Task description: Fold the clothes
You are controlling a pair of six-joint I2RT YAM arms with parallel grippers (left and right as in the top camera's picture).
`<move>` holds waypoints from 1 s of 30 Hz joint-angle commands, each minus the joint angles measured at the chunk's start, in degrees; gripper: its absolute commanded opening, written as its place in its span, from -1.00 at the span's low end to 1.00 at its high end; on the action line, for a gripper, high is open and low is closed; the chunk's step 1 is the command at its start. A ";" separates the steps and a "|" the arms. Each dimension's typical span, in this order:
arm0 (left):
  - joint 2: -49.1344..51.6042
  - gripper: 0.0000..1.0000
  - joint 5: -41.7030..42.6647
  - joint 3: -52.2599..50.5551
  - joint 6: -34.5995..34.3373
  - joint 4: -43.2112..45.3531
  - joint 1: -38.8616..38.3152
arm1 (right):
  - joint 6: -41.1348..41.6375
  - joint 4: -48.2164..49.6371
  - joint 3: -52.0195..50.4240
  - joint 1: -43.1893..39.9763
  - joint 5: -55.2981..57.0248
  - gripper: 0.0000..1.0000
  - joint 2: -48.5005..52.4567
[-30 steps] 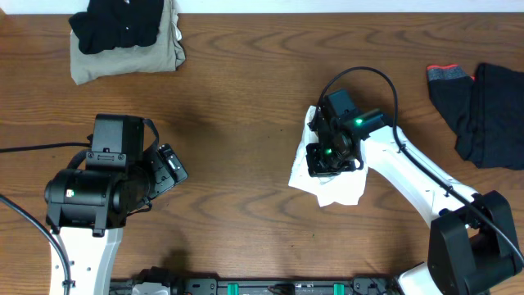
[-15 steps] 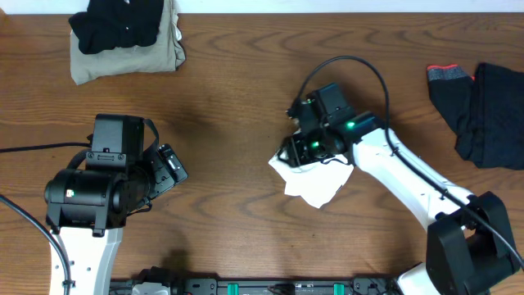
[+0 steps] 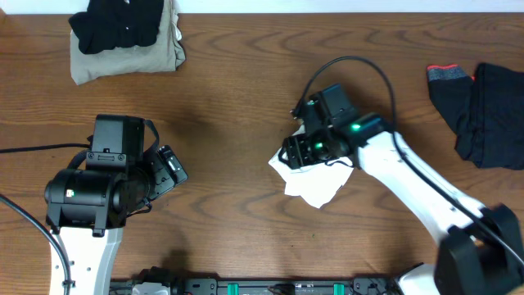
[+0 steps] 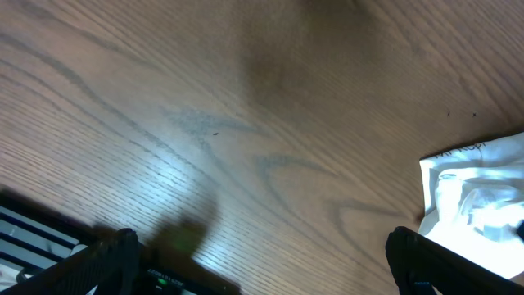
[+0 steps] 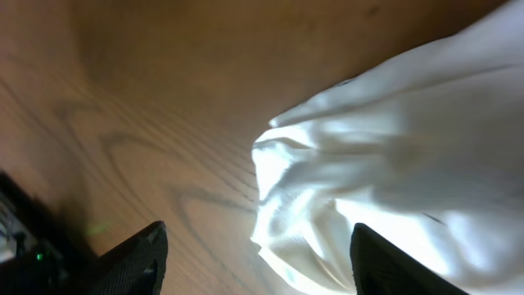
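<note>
Now the White Shirt Lies Bunched Under the Right Pincer

Broadly, a brown wood-grain table (image 3: 246, 98) fills the overhead view, and two white-and-black arms reach onto it from the near edge. The right arm (image 3: 409, 184) stretches diagonally toward the middle. The left arm (image 3: 86, 197) sits folded over the left side of the table, well apart from any cloth.

At the far right edge lies a loose dark black garment (image 3: 495, 115). Just beside it is a smaller black piece with an orange-red trim (image 3: 449, 78). In the far left corner sits a folded khaki cloth garment (image 3: 123, 61) with a crumpled black garment (image 3: 119, 24) resting on top of it.

The crumpled, thin white shirt (image 3: 315, 187) lies on the table right of centre, partly hidden under the right wrist. In the right wrist view, its wrinkled folds spread beneath the right gripper (image 5: 262, 254). The fingers (image 5: 143, 250) stand apart on either side of the cloth, not pinching it.

The left gripper (image 4: 266, 258) is spread wide over bare wood and holds nothing. A corner of the shirt shows at the right edge of its view.
</note>
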 commanded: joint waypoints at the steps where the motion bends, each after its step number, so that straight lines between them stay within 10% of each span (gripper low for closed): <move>1: 0.02 0.96 -0.46 -0.13 0.94 0.00 0.35 | 4.24 -1.25 1.16 -1.25 3.04 0.41 -5.57; 12: 0.02 0.96 -0.44 -0.13 0.94 0.50 0.35 | 24.15 -5.70 0.92 -1.38 10.01 0.37 -1.09; 30: 0.02 0.96 -0.46 -0.13 0.96 -0.37 0.35 | 27.52 5.75 0.92 -1.27 9.79 -0.06 8.61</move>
